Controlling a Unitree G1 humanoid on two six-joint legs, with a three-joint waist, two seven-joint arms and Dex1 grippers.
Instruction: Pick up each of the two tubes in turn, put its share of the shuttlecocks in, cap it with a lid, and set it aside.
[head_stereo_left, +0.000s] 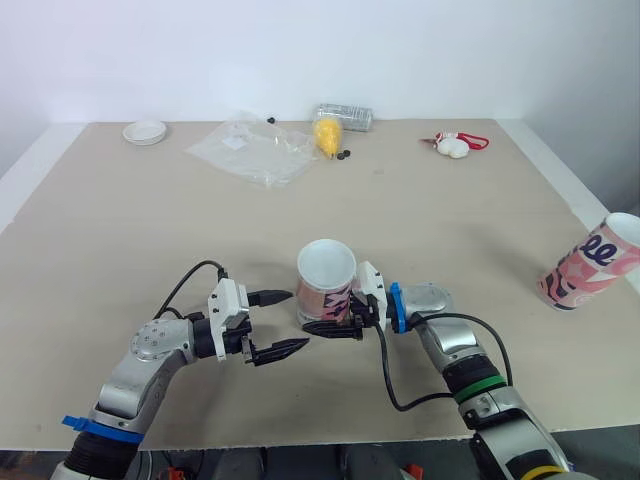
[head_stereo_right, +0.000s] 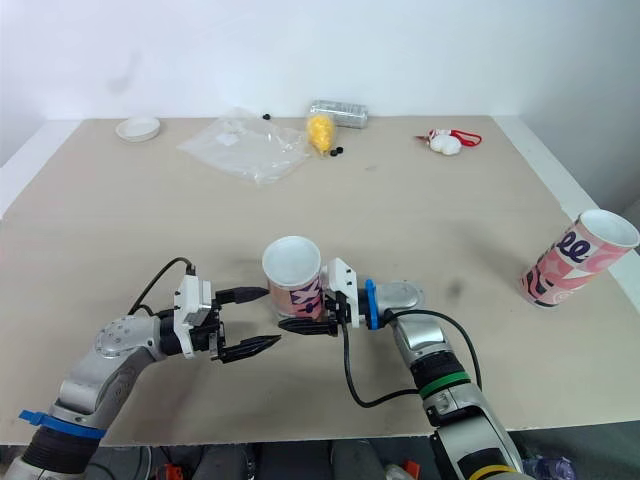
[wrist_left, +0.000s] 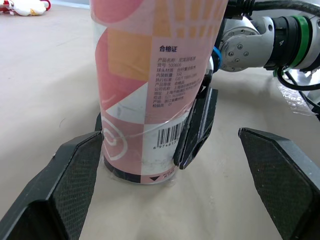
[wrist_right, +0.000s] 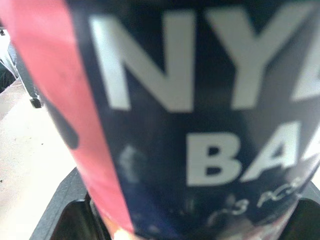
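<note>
Near tube (head_stereo_left: 326, 285) stands upright at front centre of the counter (head_stereo_left: 150, 240), mouth open, white inside. The wrap has pink, orange and white blocks, with a dark band carrying large white letters on the right-arm side. A printed label and barcode sit low on the side facing the left arm.

Right gripper (head_stereo_left: 330, 318): jaws pinch the tube low, near its base. Left gripper (head_stereo_left: 292, 320): jaws spread wide, just beside the tube on its left. One finger (wrist_left: 75, 175) is close against the base; contact unclear.

Second tube (head_stereo_left: 592, 262): pink with white markings, open-mouthed, well apart at the right edge.

White lid (head_stereo_left: 145, 131): far left corner.
</note>
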